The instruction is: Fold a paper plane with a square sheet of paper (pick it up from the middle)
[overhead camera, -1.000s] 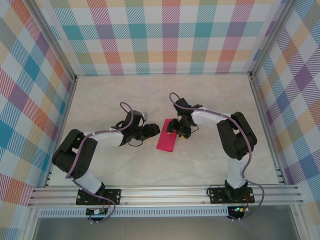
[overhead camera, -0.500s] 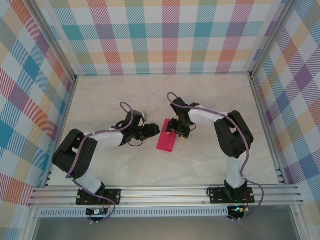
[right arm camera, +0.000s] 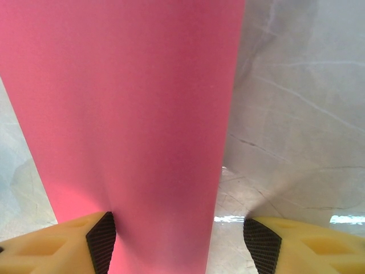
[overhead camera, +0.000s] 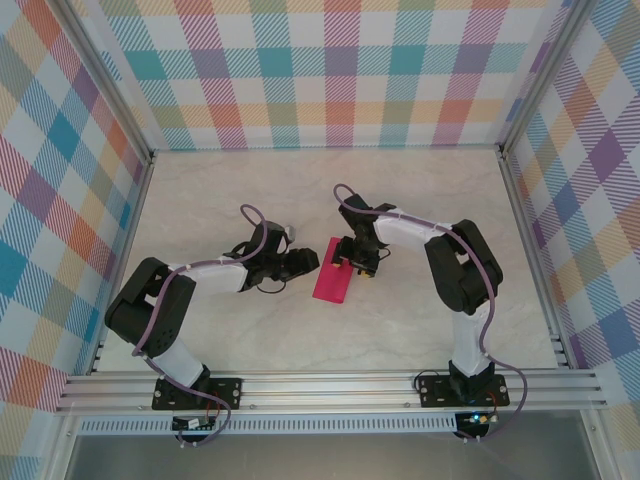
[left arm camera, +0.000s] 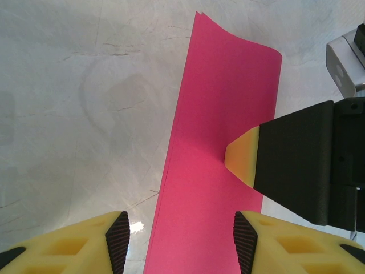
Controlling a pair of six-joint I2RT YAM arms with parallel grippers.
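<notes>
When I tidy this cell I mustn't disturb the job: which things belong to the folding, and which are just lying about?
Part of the job: folded pink paper; left gripper; right gripper.
Just there: table; plaid walls.

Item count, as laid out:

- Paper: one magenta-pink sheet of paper (overhead camera: 332, 270), lying between the arms. Two layers show at its far corner in the left wrist view.
- Arms: two, the left arm (overhead camera: 170, 300) and the right arm (overhead camera: 465, 270).
- Grippers: two, the left gripper (overhead camera: 306, 262) and the right gripper (overhead camera: 352, 262), each with two yellow fingers (left arm camera: 68, 248).
- Cables: two, one cable (overhead camera: 250, 215) looped along each arm.
- Base plates: two, on the one near rail (overhead camera: 330, 385).
- Table: one table (overhead camera: 250, 190).
- Checked walls (overhead camera: 340, 70): three, at left, far and right.
</notes>
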